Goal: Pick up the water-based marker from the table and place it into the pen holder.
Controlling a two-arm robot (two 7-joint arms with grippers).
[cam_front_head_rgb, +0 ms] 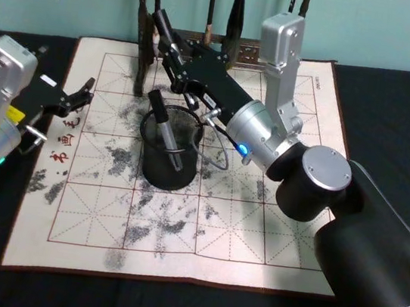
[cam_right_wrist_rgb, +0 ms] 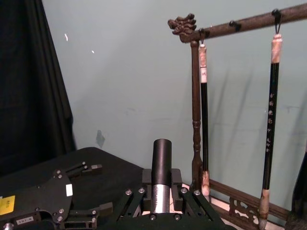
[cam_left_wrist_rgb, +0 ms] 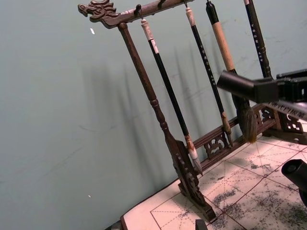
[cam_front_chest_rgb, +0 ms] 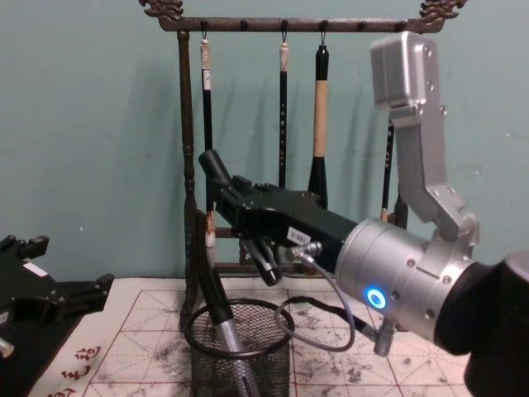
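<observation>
— How is everything placed, reckoned from the right gripper [cam_front_head_rgb: 168,45]?

— The table [cam_front_head_rgb: 394,111] is spread beneath it, and the brush rack [cam_front_chest_rgb: 188,124] is stood just beyond its tips. The left gripper [cam_front_head_rgb: 81,96] is parked well off to its left, jaws spread, nothing held.

— And the pen holder [cam_front_head_rgb: 164,172]?

— It is found below the tool, seemingly a little back toward the wrist (a second marker [cam_front_head_rgb: 164,131] is leaned inside it).

— The water-based marker [cam_right_wrist_rgb: 162,158]?

— It is clamped in the right gripper, its long axis laid along the tool, with the black cap thrust past the tips, upward and away. A downward tilt over the holder is judged necessary before release. The right arm is plainly nearer.
</observation>
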